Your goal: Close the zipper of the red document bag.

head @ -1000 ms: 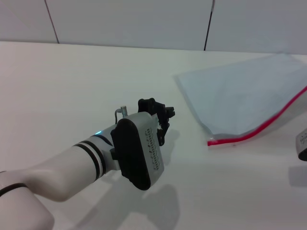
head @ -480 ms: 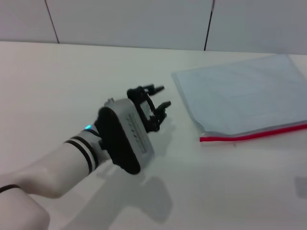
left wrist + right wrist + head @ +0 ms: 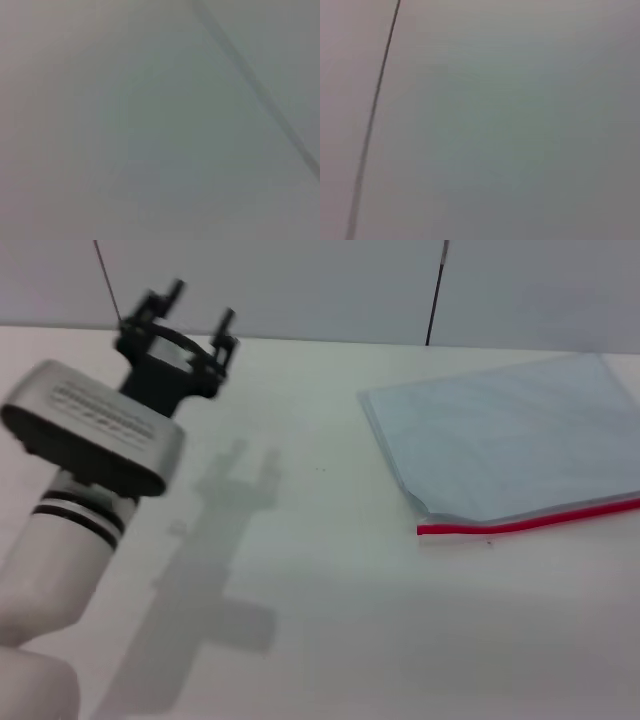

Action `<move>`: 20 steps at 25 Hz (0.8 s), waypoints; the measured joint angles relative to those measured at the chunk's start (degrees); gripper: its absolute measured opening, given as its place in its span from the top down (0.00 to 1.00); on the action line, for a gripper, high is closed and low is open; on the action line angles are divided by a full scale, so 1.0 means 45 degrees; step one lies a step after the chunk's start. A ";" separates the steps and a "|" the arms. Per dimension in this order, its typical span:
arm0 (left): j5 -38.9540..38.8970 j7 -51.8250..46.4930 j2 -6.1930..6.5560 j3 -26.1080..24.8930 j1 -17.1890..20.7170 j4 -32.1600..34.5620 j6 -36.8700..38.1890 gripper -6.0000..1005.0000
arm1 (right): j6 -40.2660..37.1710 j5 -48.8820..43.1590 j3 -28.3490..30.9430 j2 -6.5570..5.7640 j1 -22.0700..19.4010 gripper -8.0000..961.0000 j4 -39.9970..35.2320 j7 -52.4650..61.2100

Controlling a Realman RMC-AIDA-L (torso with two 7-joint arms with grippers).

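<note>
On my head view the left claw (image 3: 196, 315) is raised at the left of the scene, pointing away from me toward the wall, its two black fingers (image 3: 225, 320) spread apart with nothing between them. Its shadow falls on the white bench (image 3: 300, 620) below and to the right of it. Well off to the right of that claw, with bare surface between, the red document bag (image 3: 510, 445) lies flat on the bench, its translucent blue-grey body reaching out past the right border. The zipper (image 3: 520, 523) runs along the bag's nearer long edge as a thin red strip, starting at the near left corner. Neither wrist view gives me anything beyond a grey surface with a dark seam. The right claw is out of sight.
</note>
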 joint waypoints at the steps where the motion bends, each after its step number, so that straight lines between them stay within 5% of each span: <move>1: -0.0122 -0.0609 0.0002 -0.0001 -0.0075 -0.0277 -0.0550 0.44 | 0.0004 -0.0303 -0.0188 -0.0007 -0.0060 0.15 -0.0383 0.1220; 5: -0.0166 -0.3383 0.0026 0.0002 -0.0349 -0.1557 -0.2398 0.44 | 0.0016 -0.1279 -0.0687 -0.0014 -0.0237 0.08 -0.1525 0.4206; 11: -0.0168 -0.7342 0.0103 0.0000 -0.0844 -0.3710 -0.4427 0.43 | -0.0066 -0.1455 -0.0690 -0.0013 -0.0482 0.08 -0.1674 0.4284; 20: -0.0308 -0.8044 0.0045 0.0016 -0.1170 -0.4509 -0.4737 0.43 | 0.0076 -0.1379 -0.0591 -0.0013 -0.0447 0.09 -0.1692 0.4305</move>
